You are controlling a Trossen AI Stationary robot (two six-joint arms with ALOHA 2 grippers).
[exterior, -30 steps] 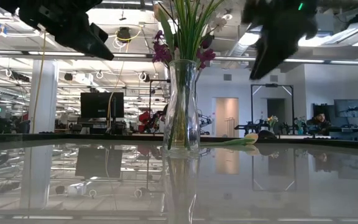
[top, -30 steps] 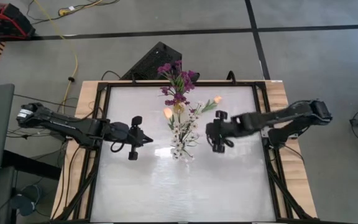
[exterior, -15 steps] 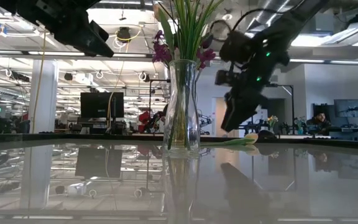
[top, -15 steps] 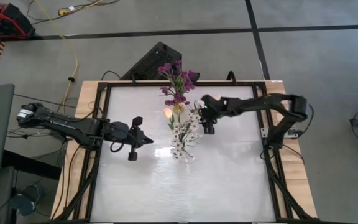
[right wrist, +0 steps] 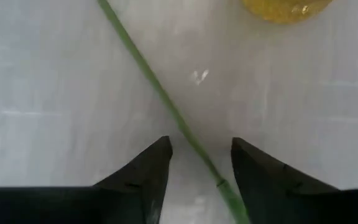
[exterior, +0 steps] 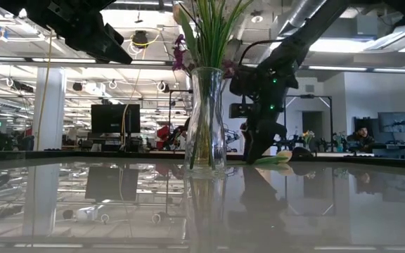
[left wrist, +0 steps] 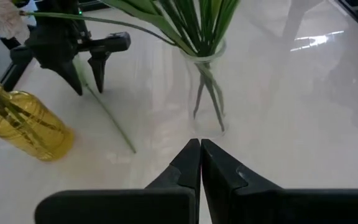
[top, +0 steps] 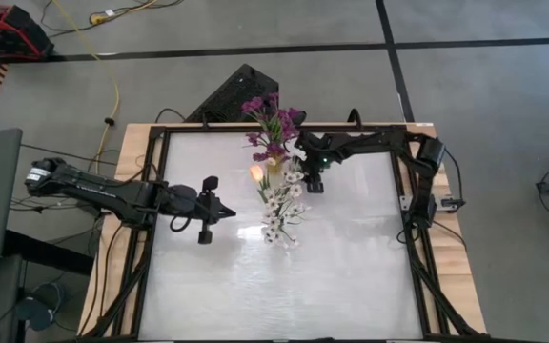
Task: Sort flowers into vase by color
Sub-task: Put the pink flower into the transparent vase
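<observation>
A clear glass vase (exterior: 207, 119) stands upright near the middle of the white glossy counter (top: 274, 276), holding many long green stems with sprays of tiny white blossoms (top: 279, 205) spreading from its mouth. Close beside it, toward the counter's far edge, a yellow ribbed glass vase (left wrist: 23, 124) holds more green stems; the purple clustered sprays (top: 270, 119) rise there, though which vase each belongs to is hard to tell from above. One loose flower with a thin green stem (right wrist: 166, 106) lies flat on the counter beside the yellow vase, its pale peach-cream bud (exterior: 276, 159) resting on the surface. The right tool (right wrist: 197, 163) points down over this stem near the far edge, its dark fingers apart with the stem running between them, not pinched. The left tool (left wrist: 200, 163) hangs above the counter to the left of the clear vase, its two fingers pressed together and empty. The counter has a pale wooden border (top: 122, 200) and black frame rails. Beyond it lies a large open workshop with white columns, dark monitors, ceiling lights and a yellow cable on the grey floor.
</observation>
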